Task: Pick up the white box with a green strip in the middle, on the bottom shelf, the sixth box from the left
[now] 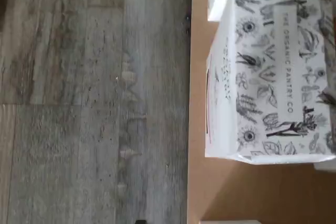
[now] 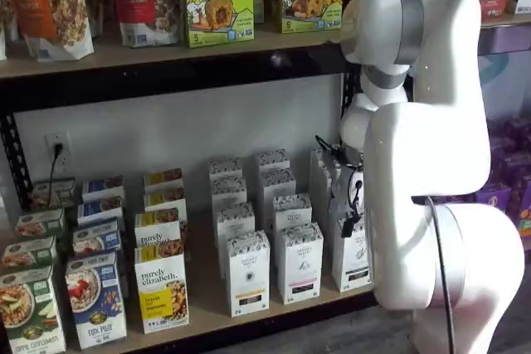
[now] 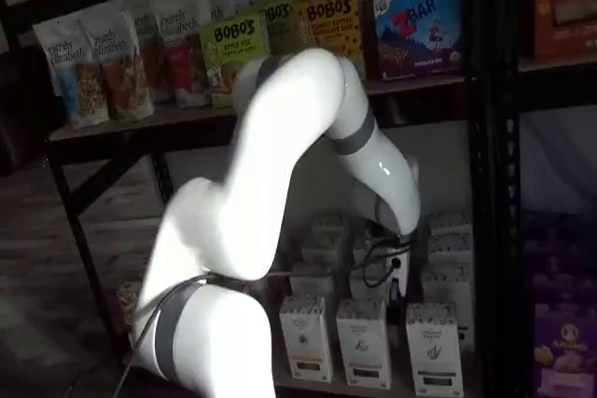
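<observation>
While the white box stands upright at the front of the bottom shelf, nothing is lifted and the grasp is not yet made. In a shelf view the hand hangs just above and behind this carton, largely masked by the arm; its jaws stand wide and hold nothing. The wrist view shows the patterned top of a white carton close below. Remaining steps, by estimate: descend, close on the box, withdraw it.
</observation>
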